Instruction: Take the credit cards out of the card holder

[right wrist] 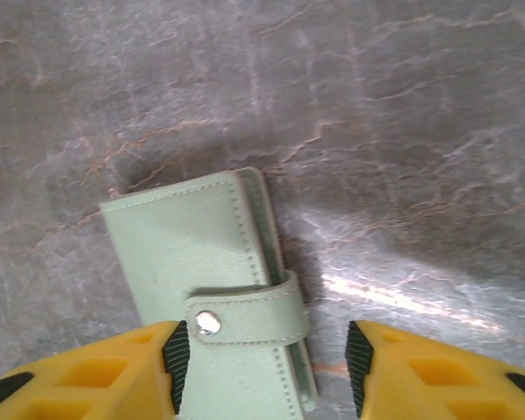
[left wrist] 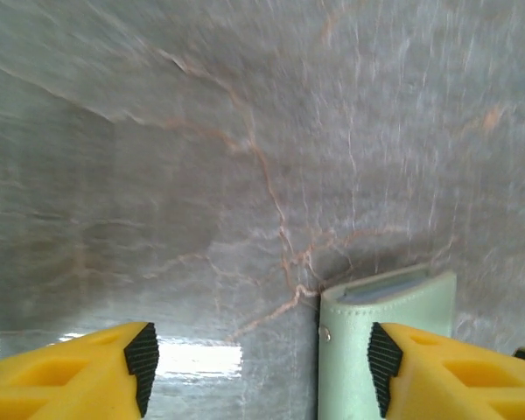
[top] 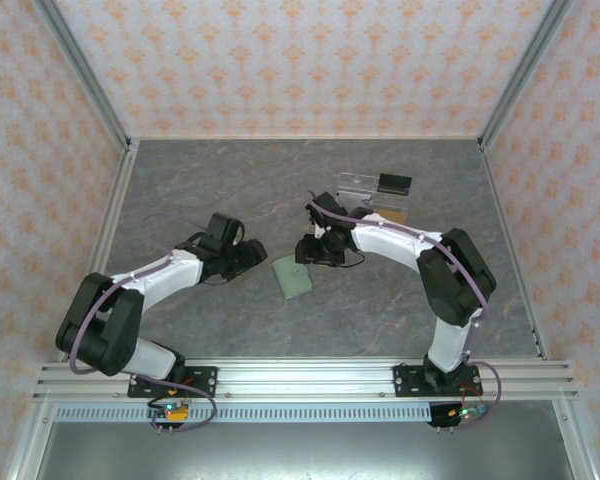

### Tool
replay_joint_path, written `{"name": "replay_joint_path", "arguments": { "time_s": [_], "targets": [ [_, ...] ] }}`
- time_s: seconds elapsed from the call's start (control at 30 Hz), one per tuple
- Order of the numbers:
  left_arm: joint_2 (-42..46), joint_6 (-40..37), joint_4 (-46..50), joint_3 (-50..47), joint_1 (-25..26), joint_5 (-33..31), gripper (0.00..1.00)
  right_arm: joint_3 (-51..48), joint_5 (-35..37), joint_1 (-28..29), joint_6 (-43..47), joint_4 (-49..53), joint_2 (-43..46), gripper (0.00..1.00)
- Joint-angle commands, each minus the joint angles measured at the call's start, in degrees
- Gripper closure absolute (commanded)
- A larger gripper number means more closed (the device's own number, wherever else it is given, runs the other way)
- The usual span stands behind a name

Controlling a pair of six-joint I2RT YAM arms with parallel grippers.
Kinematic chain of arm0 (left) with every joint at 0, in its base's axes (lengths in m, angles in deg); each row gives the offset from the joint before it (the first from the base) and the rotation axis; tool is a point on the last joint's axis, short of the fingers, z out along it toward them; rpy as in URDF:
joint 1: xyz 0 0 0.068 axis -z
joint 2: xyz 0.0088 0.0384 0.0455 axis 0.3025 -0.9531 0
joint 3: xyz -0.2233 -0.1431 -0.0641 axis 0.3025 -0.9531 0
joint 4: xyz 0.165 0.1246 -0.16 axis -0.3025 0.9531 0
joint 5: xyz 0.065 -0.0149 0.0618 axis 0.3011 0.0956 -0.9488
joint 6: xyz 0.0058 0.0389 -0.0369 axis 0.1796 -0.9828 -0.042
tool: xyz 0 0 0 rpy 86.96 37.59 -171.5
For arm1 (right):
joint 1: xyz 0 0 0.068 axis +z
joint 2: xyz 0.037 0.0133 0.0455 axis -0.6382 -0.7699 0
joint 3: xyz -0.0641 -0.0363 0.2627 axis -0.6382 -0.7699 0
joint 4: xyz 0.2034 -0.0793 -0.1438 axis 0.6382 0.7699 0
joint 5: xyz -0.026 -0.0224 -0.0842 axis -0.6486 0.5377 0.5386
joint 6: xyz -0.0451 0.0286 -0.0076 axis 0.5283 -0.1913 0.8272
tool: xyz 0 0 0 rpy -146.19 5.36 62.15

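Observation:
The card holder [top: 292,278] is a pale green folded wallet lying flat on the grey marble table, between the two arms. Its strap [right wrist: 249,315] is snapped shut over the edge, so the credit cards are hidden. My right gripper [top: 304,254] [right wrist: 267,360] hovers open just above the card holder [right wrist: 192,249], its fingers either side of the strap, the left pad [right wrist: 176,354] beside the snap. My left gripper [top: 257,254] [left wrist: 262,372] is open at the card holder's [left wrist: 350,337] other side. Its right pad [left wrist: 383,367] is over the holder's corner; bare table lies between the pads.
A clear acrylic stand [top: 358,183] with a black card [top: 393,183] and a brown piece [top: 388,211] sits behind the right arm. Aluminium rails [top: 115,215] and patterned walls box the table. Open table lies to the front and far left.

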Motion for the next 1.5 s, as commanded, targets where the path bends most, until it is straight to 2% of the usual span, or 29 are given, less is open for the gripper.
{"name": "replay_joint_path", "arguments": {
  "time_s": [0.0,0.17,0.37,0.57,0.87,0.93,1.27,1.47],
  "targets": [
    [-2.02,1.61,-1.15,1.78,2.20,3.17,0.39,0.82,1.43,0.54,1.38,2.58,0.05,0.54],
    [-5.43,4.16,-6.38,0.91,4.23,7.09,0.48,1.37,0.46,1.59,2.59,3.54,-1.51,0.60],
    [-8.60,5.80,-10.75,1.33,5.13,10.56,0.51,2.84,0.23,1.98,3.12,4.49,-4.48,0.67],
    [-10.30,6.86,-13.41,1.17,5.09,12.86,0.53,2.58,3.00,1.95,1.91,4.98,-6.14,0.72],
    [-10.93,8.24,-19.68,0.29,5.08,17.32,0.56,1.08,3.92,1.00,-0.31,3.77,-6.81,0.75],
    [-10.62,8.34,-20.12,0.16,5.13,17.56,0.57,0.80,3.64,0.69,-0.52,3.36,-6.32,0.75],
    [-8.98,7.65,-19.57,0.37,5.13,17.34,0.86,-0.51,1.86,-0.09,0.03,0.56,1.26,0.71],
    [-8.96,7.47,-18.82,0.67,5.13,17.21,0.92,-0.59,-0.55,-0.06,0.70,-1.43,4.39,0.62]
  ]
}}
